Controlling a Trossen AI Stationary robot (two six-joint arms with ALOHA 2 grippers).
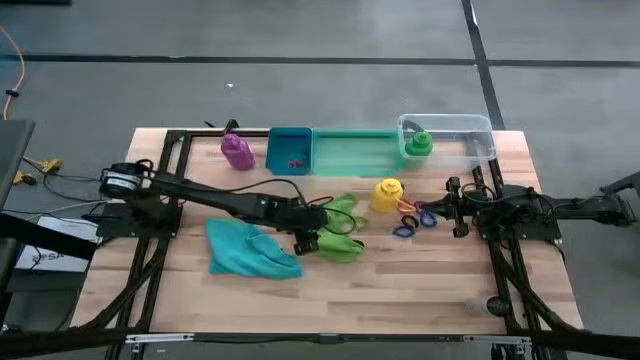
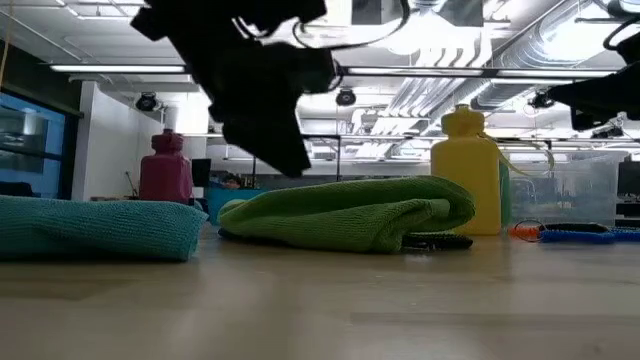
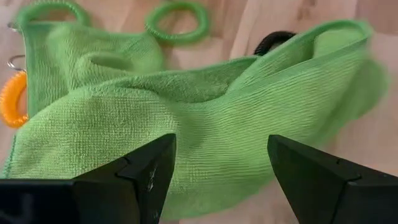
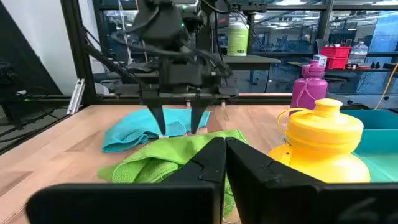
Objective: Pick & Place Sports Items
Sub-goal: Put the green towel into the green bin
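Lime-green cloth [image 3: 205, 118] lies below the open left gripper [image 3: 221, 165], unlabelled.

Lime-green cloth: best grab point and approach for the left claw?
Take the raised fold along the middle of the lime-green cloth, coming straight down from above. The cloth lies bunched, so that ridge gives bulk to pinch. The open left claw is already above it.

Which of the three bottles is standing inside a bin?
The green bottle: it stands in the clear bin. The purple and yellow ones stand on the table.
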